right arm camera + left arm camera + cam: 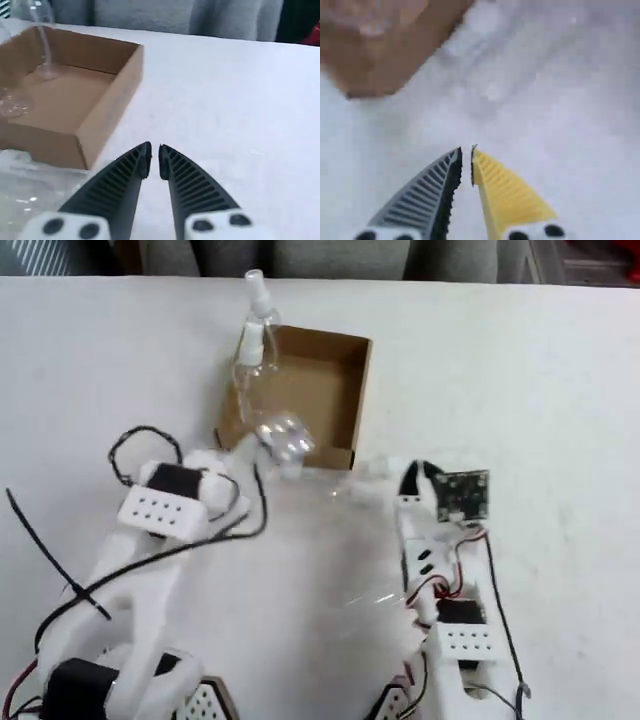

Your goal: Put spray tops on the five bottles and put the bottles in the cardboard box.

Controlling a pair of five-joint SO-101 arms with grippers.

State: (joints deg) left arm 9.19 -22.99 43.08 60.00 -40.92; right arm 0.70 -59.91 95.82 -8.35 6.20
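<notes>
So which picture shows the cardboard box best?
The high view: it looks down on nearly the whole cardboard box, walls and floor. The right wrist view shows it from the side, one end cut off. The left wrist view catches a brown patch, probably its corner.

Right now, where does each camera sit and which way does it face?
High view: fixed above the table, looking down on the cardboard box, bottles standing in it, the left arm and right arm.
Left wrist view: on the left arm, looking past its shut tool at table and the blurred box corner.
Right wrist view: on the right arm, facing the box over its shut tool.
Shared: all three show the box.
</notes>
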